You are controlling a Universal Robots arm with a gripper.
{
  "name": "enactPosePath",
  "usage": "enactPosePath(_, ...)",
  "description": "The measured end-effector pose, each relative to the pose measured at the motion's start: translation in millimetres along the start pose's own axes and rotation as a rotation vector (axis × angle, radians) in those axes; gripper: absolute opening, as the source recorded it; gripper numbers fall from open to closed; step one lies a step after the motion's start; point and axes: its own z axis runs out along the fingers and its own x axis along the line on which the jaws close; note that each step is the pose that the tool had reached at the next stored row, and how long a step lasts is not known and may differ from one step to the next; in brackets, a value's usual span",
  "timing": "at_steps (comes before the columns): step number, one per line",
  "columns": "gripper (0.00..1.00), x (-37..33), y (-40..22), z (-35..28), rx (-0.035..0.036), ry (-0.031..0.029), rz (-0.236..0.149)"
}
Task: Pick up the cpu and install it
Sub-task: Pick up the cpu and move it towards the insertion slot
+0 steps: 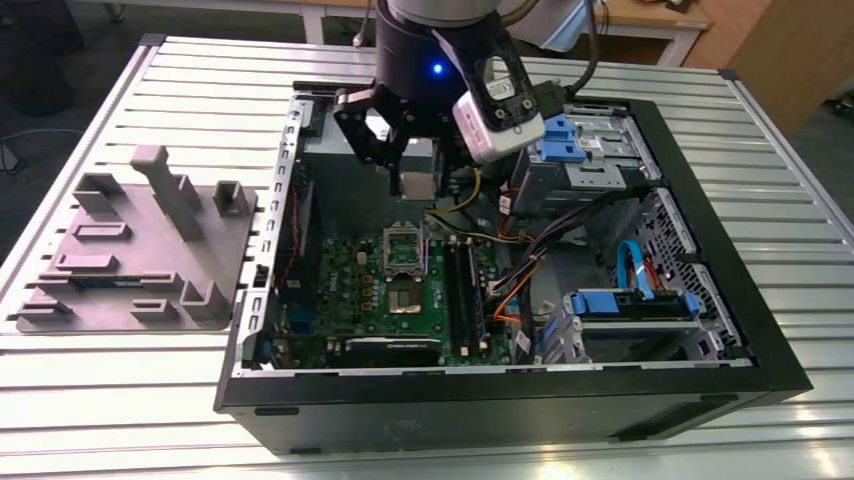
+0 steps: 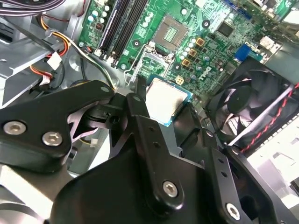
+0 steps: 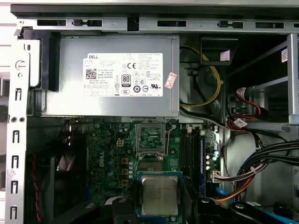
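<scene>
The cpu [image 3: 160, 195] has a smooth, pale metal top with a dull sheen. The gripper [image 2: 166, 105] is matt black with bright screws. The power supply [image 3: 112, 77] is grey sheet metal under a white paper label. At the exterior view's lower left, the table [image 1: 80, 400] is ribbed satin metal.

1 cpu [image 3: 160, 195], 1 PSU [image 3: 112, 74], 1 fan [image 2: 236, 100], 1 mobo [image 1: 350, 285].

A silvery metal table with long ribbed slats [image 1: 134, 400] spans the exterior view. A black, open-sided desktop computer case [image 1: 507, 405] lies flat on it, from the centre to the right of the frame. At the left, just beside the case, rests a grey moulded tray with upright blocks and recesses [image 1: 134, 255].
</scene>
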Motion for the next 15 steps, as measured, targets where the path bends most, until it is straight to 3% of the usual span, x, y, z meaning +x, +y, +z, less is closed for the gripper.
enactPosePath(5,0.47,0.0,-0.4,8.3,-0.0002,-0.0001,0.000)
enactPosePath(11,0.47,0.0,-0.4,9.2,-0.0003,-0.0001,0.000)
enactPosePath(15,0.47,0.0,-0.7,15.4,-0.0001,0.0000,0.000)
